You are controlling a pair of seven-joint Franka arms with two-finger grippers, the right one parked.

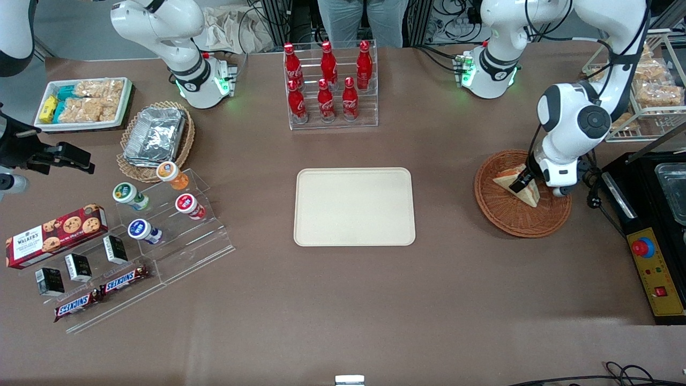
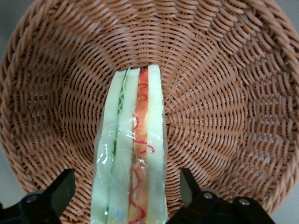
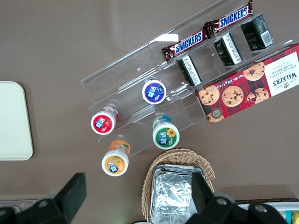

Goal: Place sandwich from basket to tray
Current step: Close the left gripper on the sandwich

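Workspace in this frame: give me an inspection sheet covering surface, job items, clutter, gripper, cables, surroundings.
Surface: brown table.
Job items: sandwich, wrapped in clear film, lies in the basket; the tray holds nothing.
Clutter: cola bottles in a clear rack; yogurt cups, Snickers bars and cookie box toward the parked arm's end.
Gripper: gripper above the basket, jaws open, one on each side of the sandwich.
Cables: black cable beside the basket.
Surroundings: person standing at the table edge.
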